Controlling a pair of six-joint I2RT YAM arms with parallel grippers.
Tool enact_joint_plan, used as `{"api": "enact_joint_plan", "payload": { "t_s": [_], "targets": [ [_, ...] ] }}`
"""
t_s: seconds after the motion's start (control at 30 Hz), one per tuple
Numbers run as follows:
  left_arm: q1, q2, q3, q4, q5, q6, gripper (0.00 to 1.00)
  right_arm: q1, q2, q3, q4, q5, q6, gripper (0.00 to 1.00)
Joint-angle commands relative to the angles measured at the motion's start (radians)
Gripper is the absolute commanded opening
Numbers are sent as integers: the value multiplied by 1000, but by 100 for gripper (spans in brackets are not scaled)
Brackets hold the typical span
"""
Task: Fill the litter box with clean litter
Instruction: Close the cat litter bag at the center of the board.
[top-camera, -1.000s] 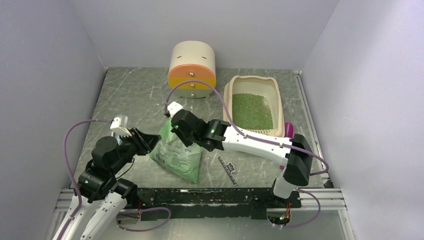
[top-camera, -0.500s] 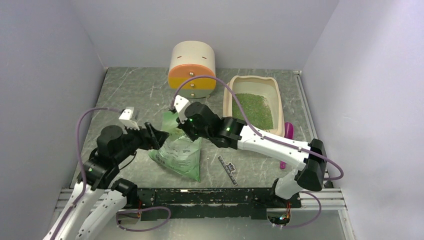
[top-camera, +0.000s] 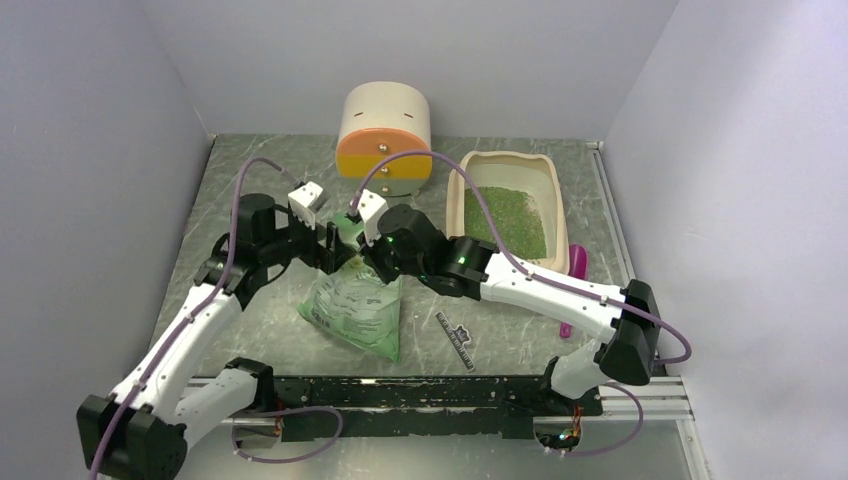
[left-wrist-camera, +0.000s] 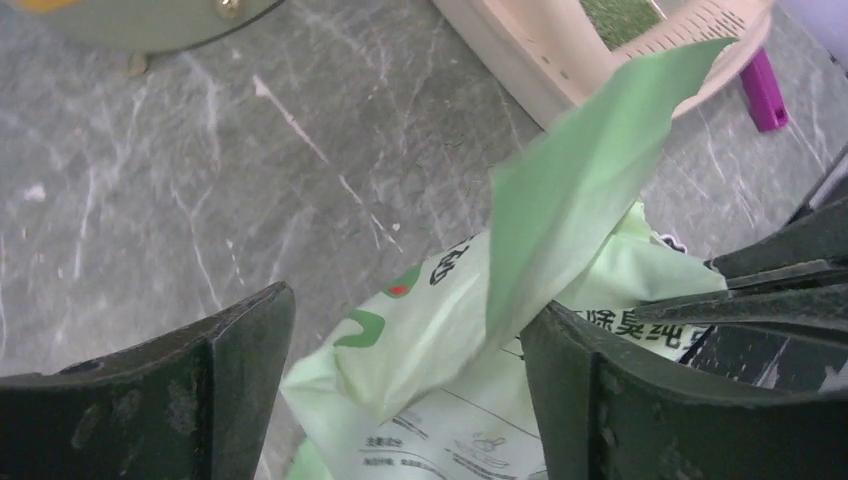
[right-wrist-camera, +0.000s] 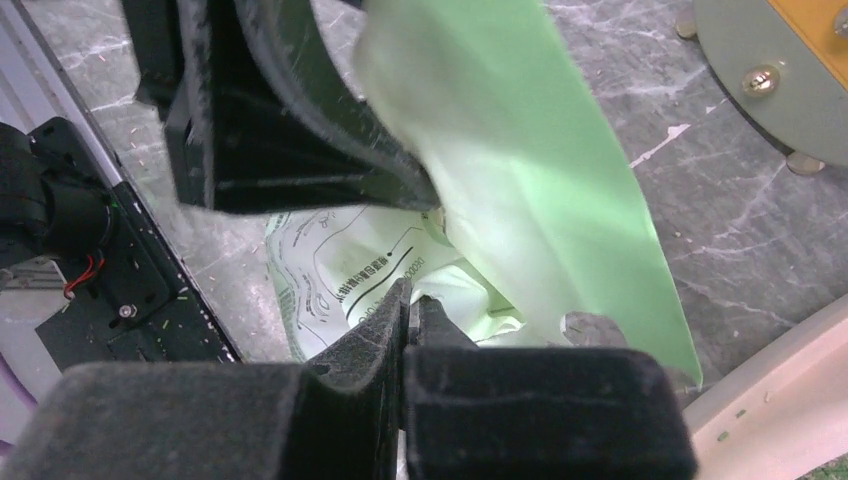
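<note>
The litter box (top-camera: 456, 195) sits far right holding a thin bed of clean litter (top-camera: 505, 222), loose and spill-prone, while the limp, slippery bag (top-camera: 355, 310) sags near centre, its top film, likely the best hold, pinched by the closed right gripper (right-wrist-camera: 412, 300), the left gripper (left-wrist-camera: 405, 305) gaping wide around the flap (left-wrist-camera: 580, 170).

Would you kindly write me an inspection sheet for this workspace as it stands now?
Surface: grey marbled table, scuffed.
Job's things: litter box at far right, green litter across its floor; green bag mid-table.
Clutter: round drawer unit at the back; magenta scoop beside the box's near right corner; black strip lying flat.
Grippers: left gripper open around the bag's raised flap; right gripper shut on the bag's top.
Cables: purple cables loop above both arms; one crosses over the box in the top view.
Surroundings: plain pale walls; nothing else seen.
</note>
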Motion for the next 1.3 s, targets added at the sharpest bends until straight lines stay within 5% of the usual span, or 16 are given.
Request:
{"api": "enact_joint_plan", "payload": {
  "t_s": [0.0, 0.17, 0.27, 0.37, 0.43, 0.5, 0.7, 0.77, 0.87, 1.07, 1.27],
  "targets": [
    [130, 111, 52, 121, 490, 190, 81, 1, -42, -14, 107, -78, 31, 0],
    [236, 359, 151, -52, 934, 397, 36, -11, -47, -27, 117, -96, 36, 0],
    [237, 506, 265, -461, 1016, 776, 16, -25, -50, -38, 131, -99, 41, 0],
    [237, 614, 347, -828, 1082, 1122, 5, -46, -58, -51, 143, -101, 51, 0],
    [236, 682, 401, -1035, 1100, 1353, 5, -64, -65, -64, 151, -111, 64, 0],
    [234, 721, 430, -1074, 1113, 1397, 5, -91, -79, -78, 158, -113, 89, 4],
    [229, 712, 429, -1074, 1099, 1409, 5, -257, -169, -185, 204, -191, 224, 70],
    [229, 712, 436, -1075, 1100, 1401, 5, -337, -213, -256, 248, -269, 282, 82],
    [229, 712, 438, -1075, 1099, 1399, 5, -442, -267, -387, 331, -371, 369, 89],
    [229, 713, 439, -1075, 1096, 1400, 5, -461, -293, -611, 684, -627, 479, 92],
    [229, 712, 440, -1074, 1094, 1399, 5, -461, -177, -662, 933, -632, 510, 94]
  ]
}}
